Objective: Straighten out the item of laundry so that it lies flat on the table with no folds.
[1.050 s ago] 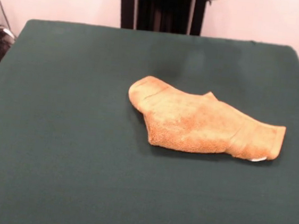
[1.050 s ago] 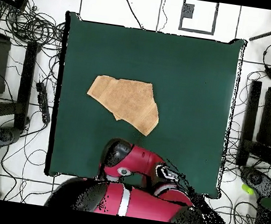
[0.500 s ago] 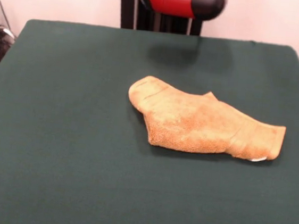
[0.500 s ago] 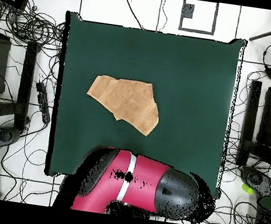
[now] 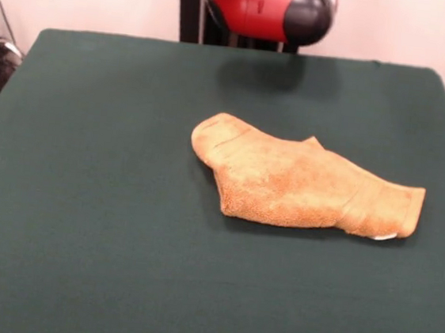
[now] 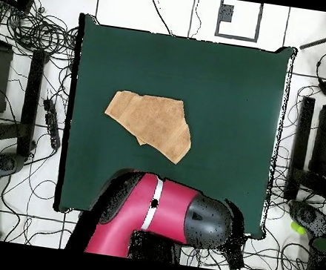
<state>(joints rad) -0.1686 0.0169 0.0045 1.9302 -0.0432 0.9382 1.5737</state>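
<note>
The item of laundry point(image 5: 300, 187) is a golden-orange towel lying crumpled and folded over itself, a little right of the table's middle. A ribbed band and a small white tag point(image 5: 385, 236) show at its right end. From overhead the towel point(image 6: 152, 124) sits left of centre on the dark green table point(image 6: 231, 98). A red arm link with a black cap point(image 5: 267, 8) hangs over the table's far edge point(image 5: 100, 38), well apart from the towel. In the overhead view that link point(image 6: 162, 216) covers the table's bottom edge. No gripper shows in either view.
Cables point(image 6: 32, 25) and dark equipment point(image 6: 322, 141) lie on the floor round the table on both sides. A black upright post point(image 5: 190, 8) stands behind the far edge.
The red arm link has swung into sight over the robot-side edge of the table and shifted a little further since half a second ago. The towel has not moved.
</note>
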